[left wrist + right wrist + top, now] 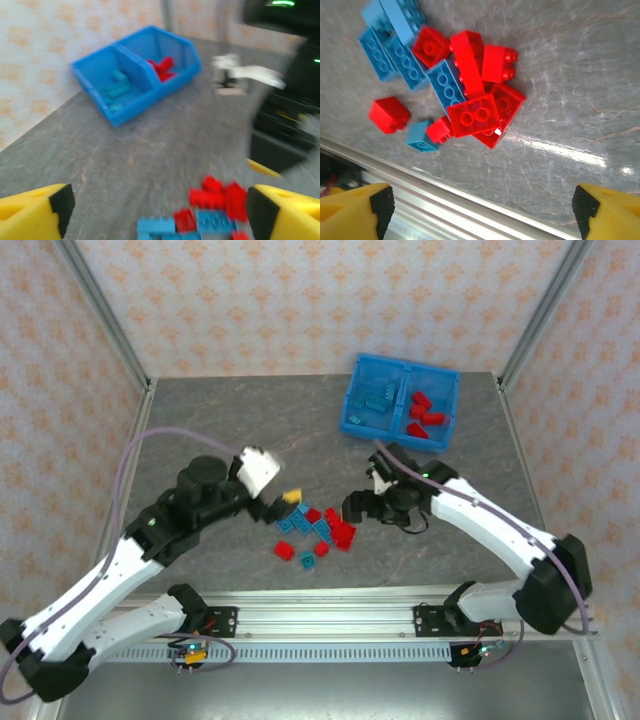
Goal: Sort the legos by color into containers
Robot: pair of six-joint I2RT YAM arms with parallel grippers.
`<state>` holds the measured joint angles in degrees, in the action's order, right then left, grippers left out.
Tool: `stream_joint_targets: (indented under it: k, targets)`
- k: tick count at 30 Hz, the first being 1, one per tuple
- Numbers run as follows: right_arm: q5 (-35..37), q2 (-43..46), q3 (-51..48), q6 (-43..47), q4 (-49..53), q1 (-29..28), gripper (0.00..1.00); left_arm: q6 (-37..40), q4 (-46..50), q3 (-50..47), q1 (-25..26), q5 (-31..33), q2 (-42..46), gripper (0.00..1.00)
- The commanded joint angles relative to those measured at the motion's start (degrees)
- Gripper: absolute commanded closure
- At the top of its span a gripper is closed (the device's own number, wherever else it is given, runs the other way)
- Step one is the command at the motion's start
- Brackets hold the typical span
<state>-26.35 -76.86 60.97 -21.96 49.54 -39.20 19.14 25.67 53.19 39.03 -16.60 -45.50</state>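
A loose pile of red and blue legos (315, 530) lies on the table (230, 430) between the two grippers. The left gripper (283, 502) is held just beside the pile's left edge and the right gripper (352, 508) just beside its right edge. Both are spread wide and nothing is grasped.

In the left wrist view the pile (210, 210) is seen just ahead of the opened gripper (155, 215), nearer its right finger. The right arm (280, 100) is seen blurred and close on that side. In the right wrist view the bricks (465, 95) are seen from above, heaped on one another beyond the yellow fingers (355, 210). The rail (470, 210) is seen between the fingers.

The bin (350, 410) stands well beyond both grippers, nearer the right one. Blue legos (376, 400) are held in its left compartment and red ones (425, 412) in its right. Bare table lies between pile and bin.

The table's near edge is closed by the rail (330, 615), close in front of the pile, and the other sides are shut in by patterned walls (300, 300). Open surface is left ahead of the left gripper and to its left.

Both arms are stretched forward and bent inward, the left arm (130, 560) from the near left corner and the right arm (490, 525) from the near right. The wrists are turned toward the pile.
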Motion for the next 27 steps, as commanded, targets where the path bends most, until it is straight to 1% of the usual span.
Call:
stream_joint_targets:
  k: [1,3,5,7,9,10,14,18,27]
  targets:
    - [4.22,-5.11,2.21,3.72,-1.48,-3.78,0.06,16.32,15.07,-3.02,0.69,-12.19,7.04,0.04]
    - [6.13,-8.88,3.17,4.92,-1.33,-5.43,0.06,18.29,20.50,-4.27,0.68,-12.40,9.53,0.01]
    - [7.95,-12.18,4.34,5.49,-1.07,-6.35,0.06,19.73,25.34,-5.19,0.79,-12.45,9.91,0.00]
    - [8.85,-15.47,5.54,6.03,-0.95,-7.08,0.06,20.47,28.00,-6.81,0.78,-12.60,9.35,0.00]
    - [9.27,-18.60,6.97,6.40,-1.30,-7.92,0.06,20.59,27.47,-9.08,0.79,-12.39,8.98,0.00]
    - [9.30,-19.64,7.25,6.49,-1.77,-8.11,0.08,20.40,26.70,-9.83,0.79,-12.39,8.98,0.00]
    - [8.51,-22.94,8.14,6.54,-2.57,-8.51,0.18,18.82,23.18,-12.08,0.79,-13.18,10.09,0.00]
    - [8.57,-23.67,7.35,6.07,-4.00,-8.52,0.30,18.49,21.43,-13.28,0.79,-12.85,10.87,0.00]
    - [8.95,-24.52,6.18,5.64,-5.88,-8.52,0.44,17.71,19.46,-14.21,0.76,-13.17,10.25,0.00]
